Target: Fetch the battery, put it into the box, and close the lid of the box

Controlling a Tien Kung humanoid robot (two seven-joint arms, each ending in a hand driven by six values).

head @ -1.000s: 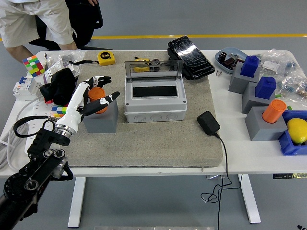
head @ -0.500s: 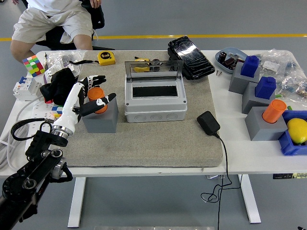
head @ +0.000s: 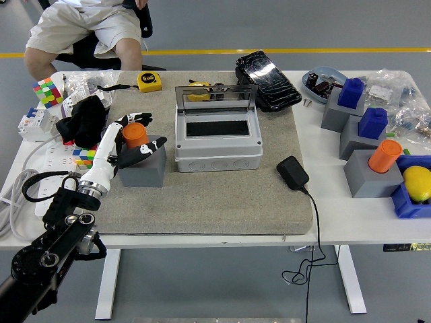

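The battery (head: 135, 134) is an orange cylinder standing in a grey block (head: 144, 169) on the left of the grey mat. My left hand (head: 140, 134) reaches in from the lower left. Its fingers curl behind the battery and the thumb stretches out in front of it, but the hand is still open around it. The battery leans slightly and its base sits at the block's top. The grey box (head: 217, 142) stands just right of the block, with its clear lid (head: 215, 97) raised upright at the back. The right arm is out of view.
A black charger (head: 292, 171) with its cable lies right of the box. A yellow tape measure (head: 149, 81) and a black pack (head: 267, 81) lie behind. Grey blocks with blue and orange pieces (head: 374, 168) stand at the right. A black cloth (head: 84, 121) lies at the left. A person (head: 87, 27) sits beyond the far left corner.
My left hand has partly closed its fingers and thumb around the battery and lowered slightly. The person at the far side has shifted right and sat down.
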